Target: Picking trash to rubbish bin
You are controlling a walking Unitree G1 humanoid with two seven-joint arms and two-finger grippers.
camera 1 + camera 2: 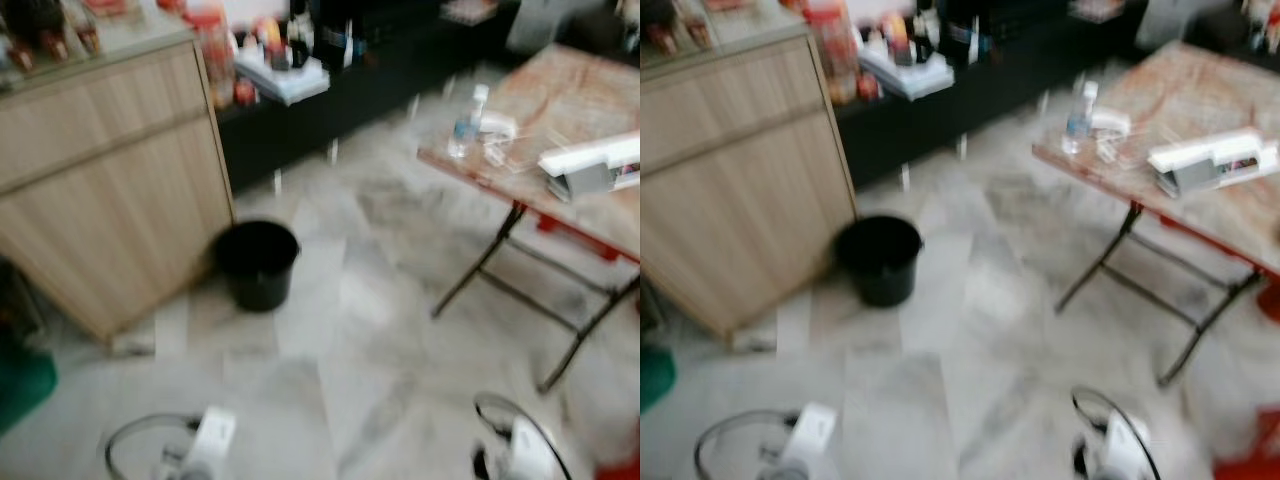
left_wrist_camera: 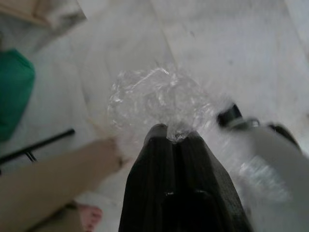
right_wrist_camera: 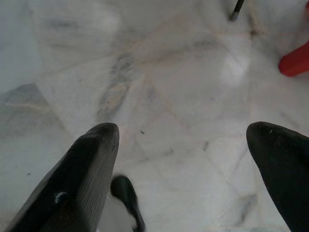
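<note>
A black round rubbish bin (image 1: 257,262) stands on the marble floor beside the corner of a wooden cabinet (image 1: 110,200). In the left wrist view my left gripper (image 2: 174,136) is shut on a crumpled clear plastic wrapper (image 2: 154,99), which bulges out past the fingertips. In the right wrist view my right gripper (image 3: 186,137) is open, its two black fingers spread wide over bare marble. Both arms' white wrists show blurred at the bottom of the eye views, the left (image 1: 205,440) and the right (image 1: 520,450).
A folding table (image 1: 590,215) at the right carries a clear bottle (image 1: 465,125) and a white box (image 1: 590,165). A dark low shelf (image 1: 330,100) with jars lines the back. A green object (image 1: 20,385) lies at left. A person's bare leg (image 2: 53,176) is near my left gripper.
</note>
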